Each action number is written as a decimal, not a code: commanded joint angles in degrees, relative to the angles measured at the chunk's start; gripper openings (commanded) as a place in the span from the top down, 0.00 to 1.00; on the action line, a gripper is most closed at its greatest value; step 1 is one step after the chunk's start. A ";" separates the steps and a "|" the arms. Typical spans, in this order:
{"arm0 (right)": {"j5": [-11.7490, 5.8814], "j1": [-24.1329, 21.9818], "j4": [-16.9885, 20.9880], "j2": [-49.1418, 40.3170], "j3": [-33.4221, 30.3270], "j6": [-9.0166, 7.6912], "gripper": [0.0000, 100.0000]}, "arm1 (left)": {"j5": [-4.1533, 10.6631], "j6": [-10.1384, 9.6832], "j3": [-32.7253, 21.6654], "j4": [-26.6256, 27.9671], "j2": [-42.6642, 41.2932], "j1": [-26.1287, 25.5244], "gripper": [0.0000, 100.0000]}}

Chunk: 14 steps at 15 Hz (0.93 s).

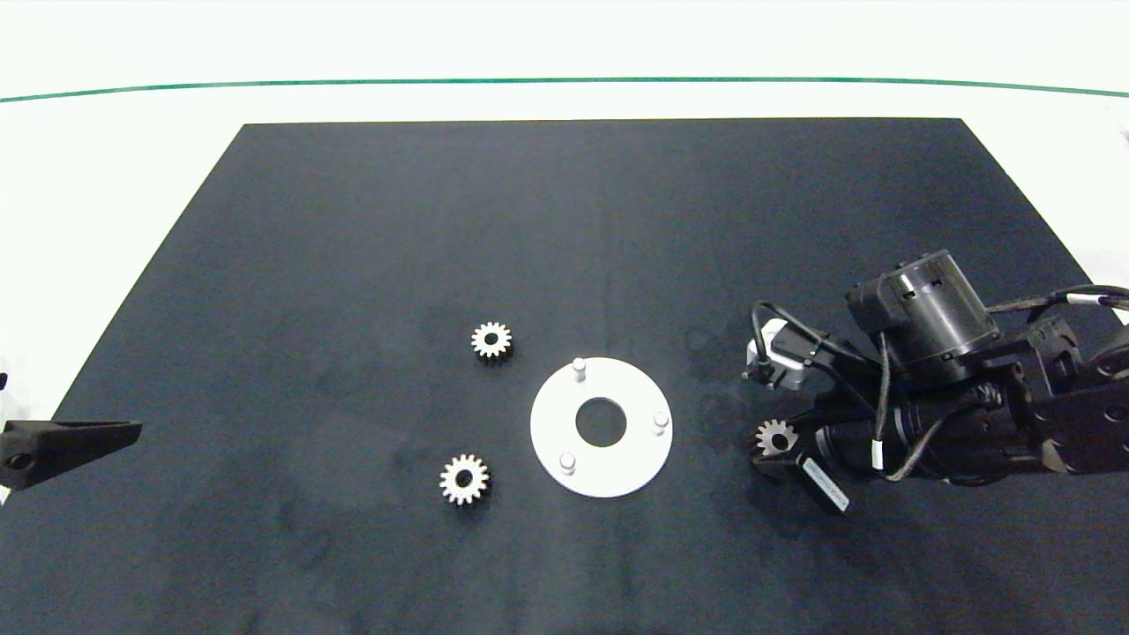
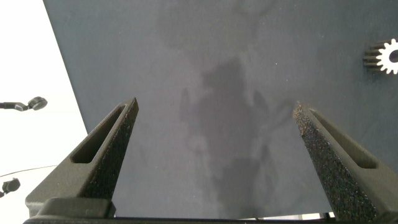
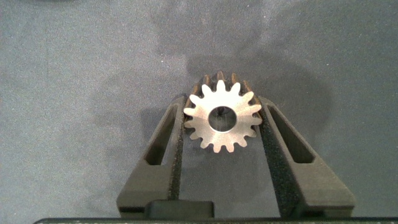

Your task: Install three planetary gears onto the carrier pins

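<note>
Black matting (image 1: pixel 353 247) covers the white table, and seen from above the white disc (image 1: pixel 601 427) lies near its middle with three carrier pins standing bare: one at 12 o'clock (image 1: pixel 579 365), one at 3 o'clock (image 1: pixel 660 422) and one near 7 o'clock (image 1: pixel 567 462). Two planetary gears lie flat on the mat, apart from the disc, one at its 10 o'clock (image 1: pixel 491 339) and one at its 8 o'clock (image 1: pixel 464 479). The third gear (image 1: pixel 775 437) sits at the tip of the right gripper (image 1: pixel 769 441), at 3 o'clock from the disc and well apart from it. The left gripper (image 1: pixel 106 437) is parked at the mat's left edge.

From the left wrist, its fingers (image 2: pixel 102 149) stand wide apart over bare mat and hold nothing; one loose gear (image 2: pixel 382 56) shows at the far corner.

From the right wrist, the two fingers (image 3: pixel 177 134) press on opposite sides of the gear's teeth (image 3: pixel 222 118), so the gear is clamped with its bore open to the camera. Whether it has left the mat I cannot tell.

I judge the step is carrying this first gear to a pin, probably the 3 o'clock one, which is nearest. To do it well, keep the gear level, bring the bore exactly over the pin before lowering, go down slowly, and let go only when the gear sits flat on the disc.
</note>
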 commanded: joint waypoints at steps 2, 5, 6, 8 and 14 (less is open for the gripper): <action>0.07 0.11 -0.02 -0.34 -0.01 -0.80 0.66 | 0.00 0.07 0.01 0.22 -0.01 0.01 0.00; 0.07 0.11 -0.11 -0.69 -0.01 -0.80 0.72 | 0.00 0.07 0.01 0.22 -0.01 0.01 0.00; 0.07 0.28 -0.02 -1.04 0.08 -0.80 0.73 | 0.00 0.07 0.01 0.22 -0.10 0.01 0.00; 0.25 1.16 -0.46 -1.83 -0.19 -0.63 0.78 | 0.00 0.07 0.10 0.22 -0.10 -0.08 0.00; -0.28 7.23 0.42 -3.59 -5.28 -0.54 0.81 | 0.00 0.07 0.10 0.22 -0.10 -0.08 0.00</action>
